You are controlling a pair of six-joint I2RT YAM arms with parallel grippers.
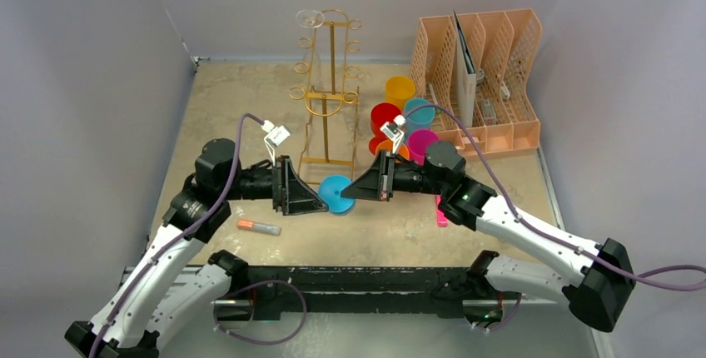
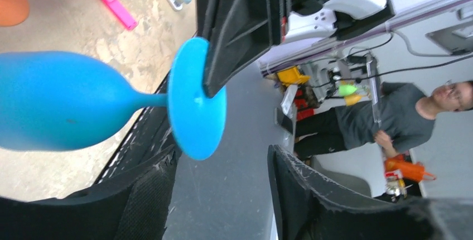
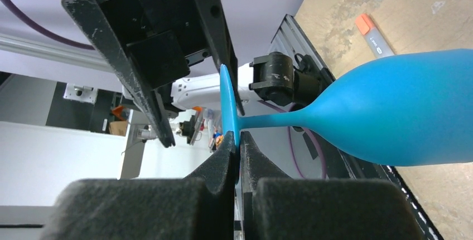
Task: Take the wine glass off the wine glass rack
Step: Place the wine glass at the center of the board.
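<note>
A blue wine glass (image 1: 337, 194) hangs upside down in the air between my two arms, in front of the gold wine glass rack (image 1: 332, 67). My right gripper (image 3: 239, 139) is shut on the rim of the glass's round foot (image 3: 227, 106), and the bowl (image 3: 401, 111) points down to the table. My left gripper (image 2: 220, 156) is open, its fingers (image 2: 145, 195) standing wide apart above and below the foot's edge. On the rack's top left hook a clear wine glass (image 1: 309, 21) hangs upside down.
Several coloured cups (image 1: 400, 90) stand right of the rack, with a peach file organiser (image 1: 483, 67) behind them. An orange-capped marker (image 1: 258, 226) lies under the left arm, and a pink highlighter (image 1: 440, 212) lies under the right arm.
</note>
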